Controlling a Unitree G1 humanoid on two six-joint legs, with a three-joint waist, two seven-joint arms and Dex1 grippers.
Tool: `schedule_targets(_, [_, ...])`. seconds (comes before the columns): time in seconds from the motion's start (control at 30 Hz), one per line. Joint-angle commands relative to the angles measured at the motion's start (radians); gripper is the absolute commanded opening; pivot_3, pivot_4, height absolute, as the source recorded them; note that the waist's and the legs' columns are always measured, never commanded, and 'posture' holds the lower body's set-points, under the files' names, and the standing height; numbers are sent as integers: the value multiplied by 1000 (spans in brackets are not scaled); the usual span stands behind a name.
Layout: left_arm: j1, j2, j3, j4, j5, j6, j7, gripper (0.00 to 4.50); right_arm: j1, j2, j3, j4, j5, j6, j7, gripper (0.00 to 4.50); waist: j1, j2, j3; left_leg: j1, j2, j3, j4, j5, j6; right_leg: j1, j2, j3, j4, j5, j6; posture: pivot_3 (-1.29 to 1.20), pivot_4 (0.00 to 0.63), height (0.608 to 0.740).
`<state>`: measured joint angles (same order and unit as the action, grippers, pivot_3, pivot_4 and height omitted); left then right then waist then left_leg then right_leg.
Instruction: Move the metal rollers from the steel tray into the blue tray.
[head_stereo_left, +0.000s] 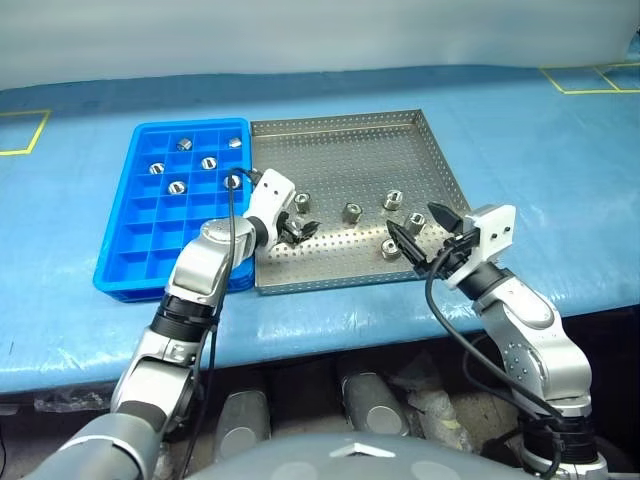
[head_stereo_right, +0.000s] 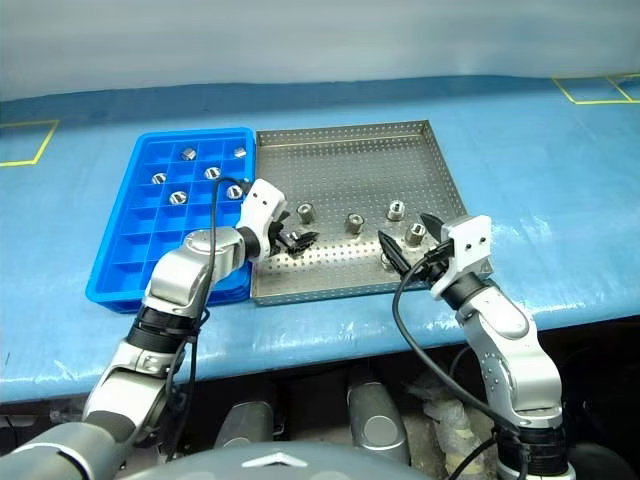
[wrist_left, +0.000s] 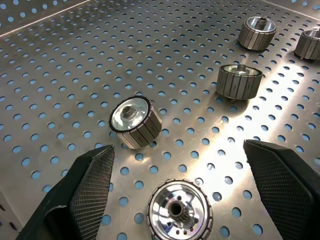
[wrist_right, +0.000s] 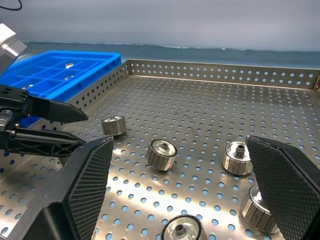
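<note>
The steel tray (head_stereo_left: 340, 150) lies mid-table with several metal rollers (head_stereo_left: 351, 212) loose in its near half. To its left, touching it, is the blue tray (head_stereo_left: 150, 240), which holds several rollers (head_stereo_left: 208, 163) in its far compartments. My left gripper (head_stereo_left: 299, 229) is open low over the steel tray's near left part. In the left wrist view an upright roller (wrist_left: 180, 207) stands between its fingers (wrist_left: 92, 192), untouched, and another (wrist_left: 135, 121) lies tilted just beyond. My right gripper (head_stereo_left: 411, 218) hovers open over the tray's near right, with rollers (wrist_right: 236, 157) below and ahead of it.
Both trays rest on a table under a blue cover (head_stereo_left: 560, 180). Yellow tape marks (head_stereo_left: 590, 78) sit at the far right and far left. The table's front edge (head_stereo_left: 330, 335) runs just below the trays. Black cables (head_stereo_left: 440, 310) hang from both wrists.
</note>
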<state>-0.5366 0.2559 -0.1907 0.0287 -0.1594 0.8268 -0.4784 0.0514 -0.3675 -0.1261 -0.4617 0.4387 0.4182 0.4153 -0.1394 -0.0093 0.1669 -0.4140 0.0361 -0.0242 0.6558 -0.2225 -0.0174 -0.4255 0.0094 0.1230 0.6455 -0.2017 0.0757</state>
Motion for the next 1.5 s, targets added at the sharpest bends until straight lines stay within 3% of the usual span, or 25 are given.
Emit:
schedule_targets(0.03, [-2, -4, 2, -10, -5, 60, 11, 4500, -1, 4, -19, -32, 8, -21, -3, 4477, -5, 0, 0, 0, 0, 0, 0, 0, 0, 0, 0, 0, 0, 0, 0, -158, 150, 740])
schedule_targets(0.43, [15, 45, -21, -44, 32, 174, 53, 4500, -4, 5, -14, -18, 5, -16, -1, 4477, -40, 0, 0, 1, 0, 0, 0, 0, 0, 1, 0, 0, 1, 0, 0, -153, 150, 740])
schedule_targets(0.73, [14, 50, -47, -42, 45, 165, 51, 1748, 8, 14, -18, -25, 5, -22, -10, 4500, -47, 0, 0, 2, 0, 0, 0, 0, 0, 0, 0, 0, 1, 0, 0, -169, 150, 740])
schedule_targets(1.03, [51, -167, 283, -244, -111, 64, 209, 1725, -5, 15, -3, -12, 11, -6, 0, 4500, -36, -1, 0, -2, 0, 0, 0, 0, 0, -1, 0, 0, 0, 1, 1, -121, 150, 740])
schedule_targets(1.17, [26, -216, 413, -305, -71, -76, 388, 1725, -50, 20, 21, 13, 24, 10, 18, 4500, -30, -1, 1, -1, 0, 0, 0, 0, 0, 0, 0, 1, 0, 1, 2, -58, 150, 740])
schedule_targets(1.33, [16, -199, 498, -252, 35, -291, 589, 1725, -127, 19, 67, 54, 27, 27, 49, 4500, 1, -2, 1, 2, 0, -1, 0, 0, 0, 1, 1, 1, 1, 1, 2, -11, 150, 740])
schedule_targets(1.5, [18, -116, 550, -79, 174, -398, 773, 1725, -157, 24, 87, 75, 17, 29, 51, 4500, 50, -3, 0, 0, -1, -1, 0, 0, 0, 1, 0, 0, -1, 1, 2, 9, 150, 740])
